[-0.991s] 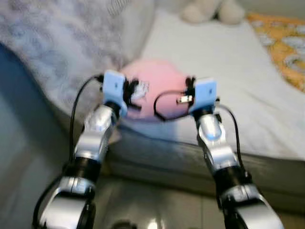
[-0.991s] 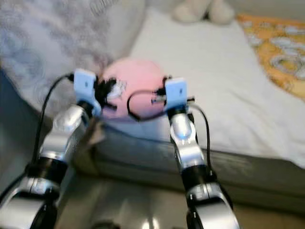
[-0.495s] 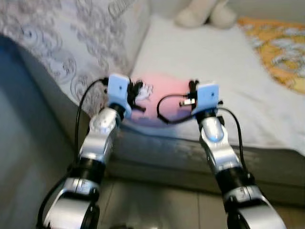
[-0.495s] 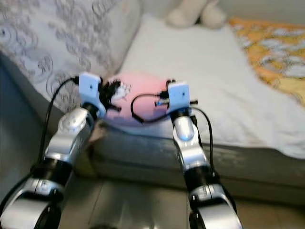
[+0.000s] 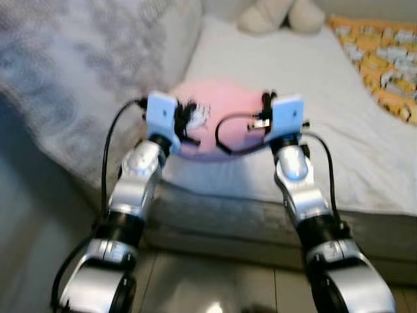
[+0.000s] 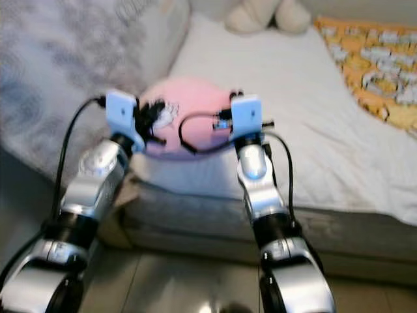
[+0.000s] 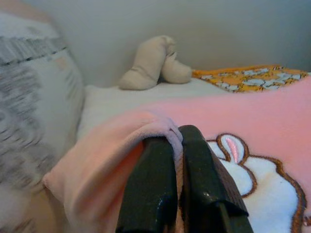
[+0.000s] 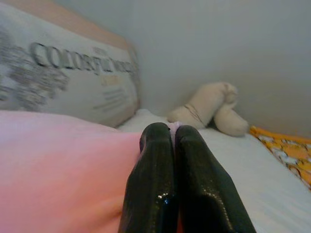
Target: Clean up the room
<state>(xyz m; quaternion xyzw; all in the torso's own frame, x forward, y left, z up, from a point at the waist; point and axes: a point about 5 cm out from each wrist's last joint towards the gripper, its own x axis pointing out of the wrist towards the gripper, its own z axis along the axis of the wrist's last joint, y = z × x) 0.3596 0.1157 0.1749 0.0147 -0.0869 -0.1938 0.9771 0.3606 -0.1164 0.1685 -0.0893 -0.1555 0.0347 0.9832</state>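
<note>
A: Since half a second ago, the whole head view is seen to have shifted; the pink blanket (image 5: 218,120) now appears rounder and higher, bunched between the two wrists. Whether it was truly lifted cannot be told from camera motion alone.

B: Noted. Finger states?

A: Left gripper (image 7: 179,138) is clenched on a fold at the blanket's edge; pink fabric is pinched between the two black fingers (image 7: 150,184). Right gripper (image 8: 172,131) is closed too, with a sliver of pink cloth caught at the tips, the blanket lying against its one side.

B: What is hidden or unclear?

A: Both grippers' fingers are only partly masked in the head views by the blue wrist blocks. Head views are blurred. The blanket's lower side is concealed behind the arms. A white rabbit motif (image 7: 252,170) with a brown outline is partly cut off.

B: Counts?

A: One blanket, one grey-patterned pillow (image 5: 85,72), one cream plush toy (image 5: 280,16), one orange patterned cover (image 5: 381,68), two arms.

B: Where is the blanket, and what room is left?

A: It is held near the front edge of the bed (image 5: 313,85), beside the pillow. White sheet lies open beyond it up to the plush toy at the wall; the orange cover occupies the far right side
</note>
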